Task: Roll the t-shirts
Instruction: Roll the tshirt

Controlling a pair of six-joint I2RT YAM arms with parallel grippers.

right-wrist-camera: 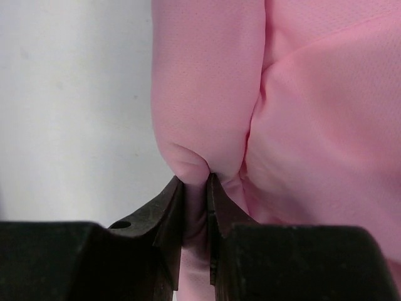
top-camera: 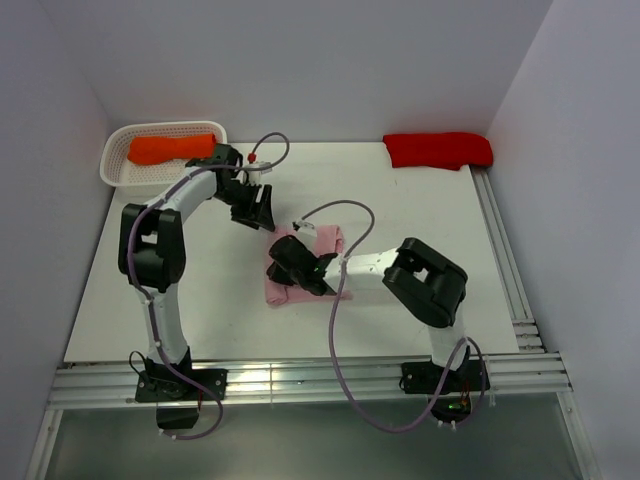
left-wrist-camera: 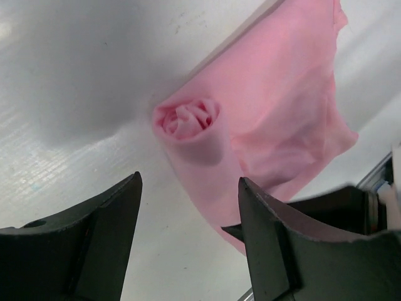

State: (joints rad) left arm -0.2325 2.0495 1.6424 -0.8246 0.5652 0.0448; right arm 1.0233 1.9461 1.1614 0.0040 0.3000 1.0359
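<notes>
My right fingers (right-wrist-camera: 169, 204) are clenched on a fold of the pink shirt (right-wrist-camera: 313, 125); a thin pinch of cloth shows between the tips. That close view is about half pink, cut off at the top and right, so I can't see the rolled end from there.

From above, the pink shirt (top-camera: 322, 243) lies mid-surface (top-camera: 420, 210), but the right fingers (top-camera: 290, 262) and wrist cover its middle; only the two ends show.

My left fingers (left-wrist-camera: 119, 213) are spread wide and grasp nothing. Between them, further off, I see the shirt's tightly rolled end (left-wrist-camera: 188, 119), with loose cloth trailing away to the right. A dark blurred shape at the lower right I can't make out. From above, the left fingers (top-camera: 257, 212) sit just beside the shirt's far-left corner.

An orange shirt (top-camera: 170, 148) lies in a white basket (top-camera: 118, 170), its right end behind the left arm. A red shirt (top-camera: 437, 150) lies far right.
</notes>
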